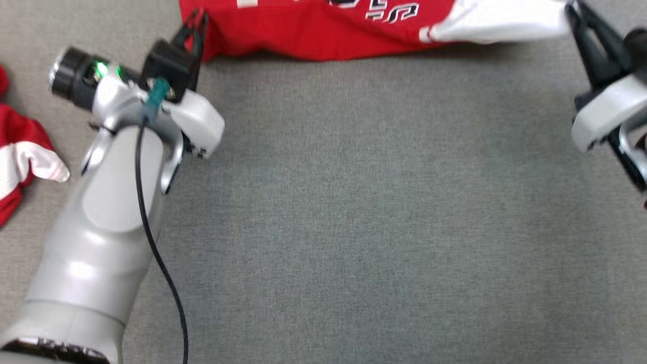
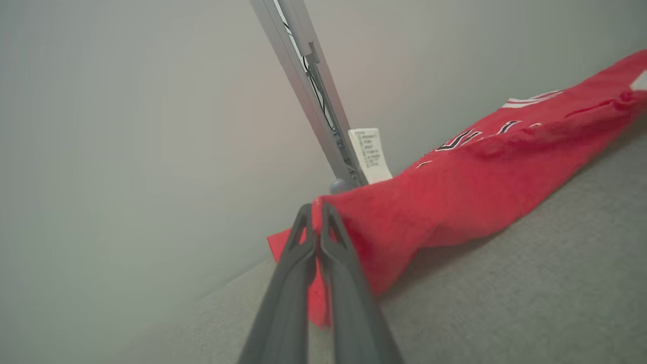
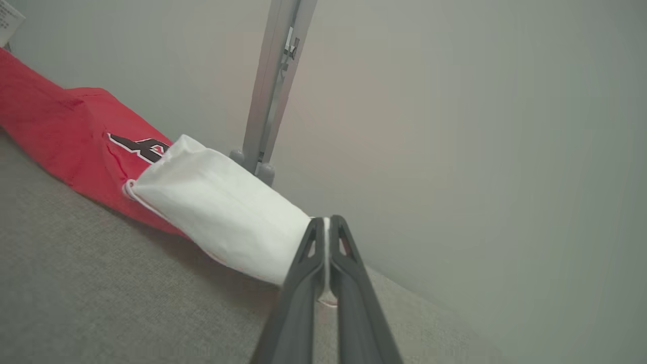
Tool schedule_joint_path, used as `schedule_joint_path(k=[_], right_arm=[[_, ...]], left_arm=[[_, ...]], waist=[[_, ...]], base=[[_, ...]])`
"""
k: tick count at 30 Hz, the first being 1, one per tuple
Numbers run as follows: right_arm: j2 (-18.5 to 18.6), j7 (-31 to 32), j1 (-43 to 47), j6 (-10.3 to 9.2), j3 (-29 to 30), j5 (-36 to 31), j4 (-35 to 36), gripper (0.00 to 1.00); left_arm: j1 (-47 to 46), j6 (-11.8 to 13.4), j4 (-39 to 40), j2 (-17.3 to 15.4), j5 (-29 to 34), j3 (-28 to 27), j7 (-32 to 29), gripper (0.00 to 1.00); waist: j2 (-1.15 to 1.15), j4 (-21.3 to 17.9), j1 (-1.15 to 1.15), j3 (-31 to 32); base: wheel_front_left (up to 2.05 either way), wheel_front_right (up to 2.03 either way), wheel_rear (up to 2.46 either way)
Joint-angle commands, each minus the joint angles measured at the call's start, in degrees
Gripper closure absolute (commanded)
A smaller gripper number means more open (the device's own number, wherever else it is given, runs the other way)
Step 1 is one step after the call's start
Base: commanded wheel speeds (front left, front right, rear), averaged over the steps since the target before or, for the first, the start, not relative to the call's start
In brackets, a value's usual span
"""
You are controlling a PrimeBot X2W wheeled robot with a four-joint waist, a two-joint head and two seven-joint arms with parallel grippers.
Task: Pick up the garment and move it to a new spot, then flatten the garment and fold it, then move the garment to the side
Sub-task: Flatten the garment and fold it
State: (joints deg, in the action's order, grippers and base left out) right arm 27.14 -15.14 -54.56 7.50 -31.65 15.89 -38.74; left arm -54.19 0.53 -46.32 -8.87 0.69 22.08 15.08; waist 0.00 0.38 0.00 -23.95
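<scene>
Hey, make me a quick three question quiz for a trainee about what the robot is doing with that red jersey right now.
1. True or false: the left gripper is shut on red fabric of the garment.
2. Which part does the right gripper pinch? A: a red hem. B: the white sleeve. C: a paper label.
3. Fill in: a second red and white cloth lies at the head view's far ____ edge.

Key: 1 true; 2 B; 3 left.
</scene>
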Motion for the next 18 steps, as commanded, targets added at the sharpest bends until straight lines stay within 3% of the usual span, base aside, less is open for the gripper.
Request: schedule_joint_path(k=[1, 10, 18], right_arm=[[0.24, -0.08, 1.67, -0.01, -0.59, 1.01, -0.69, 1.00], [2.07, -0.07, 10.12, -0.01, -9.10, 11.77, -5.96, 1.00], [3.17, 0.34, 14.49, -0.01, -18.83, 22.21, -7.79, 1.00]], left_arm=[[1.35, -0.06, 0.18, -0.60, 0.31, 0.26, 0.02, 1.00], [11.26, -1.23, -0.29, -2.37, 1.87, 5.35, 0.03, 1.00], [19.30, -1.85, -2.13, -3.42, -0.06, 6.52, 0.03, 1.00]], waist=[[0.00, 0.02, 0.00, 2.84], [0.00, -0.41, 0.00, 10.31], [0.00, -1.26, 0.00, 16.49]], base=[[0.00, 0.00, 0.00], [0.00, 0.00, 0.00], [0.00, 0.00, 0.00]])
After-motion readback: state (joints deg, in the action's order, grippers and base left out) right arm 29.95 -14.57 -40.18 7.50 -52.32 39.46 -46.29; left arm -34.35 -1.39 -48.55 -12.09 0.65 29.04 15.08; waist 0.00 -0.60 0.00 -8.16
